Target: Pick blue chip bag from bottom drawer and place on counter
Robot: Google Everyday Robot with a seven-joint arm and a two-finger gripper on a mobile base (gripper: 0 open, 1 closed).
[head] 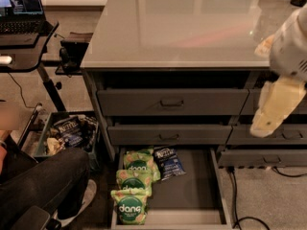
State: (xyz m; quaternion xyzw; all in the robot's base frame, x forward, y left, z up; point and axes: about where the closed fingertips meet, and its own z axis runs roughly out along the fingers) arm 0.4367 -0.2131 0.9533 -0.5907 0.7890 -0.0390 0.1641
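The blue chip bag (pixel 169 163) lies flat at the back of the open bottom drawer (pixel 194 195), just right of three light green "dang" bags (pixel 134 186). The counter (pixel 182 23) spreads above the drawer stack, pale grey and glossy. My gripper (pixel 276 108) is a cream-coloured shape at the right edge, hanging in front of the right-hand drawer fronts. It is well above and to the right of the blue bag and holds nothing that I can see.
Two shut drawer fronts (pixel 170 102) with bar handles sit above the open drawer. A black laptop desk (pixel 24 37) stands at the left. A floor bin (pixel 67 133) holds more snack bags. A person's dark-trousered leg (pixel 43 186) is at the lower left. Cables (pixel 240 195) run on the carpet at the right.
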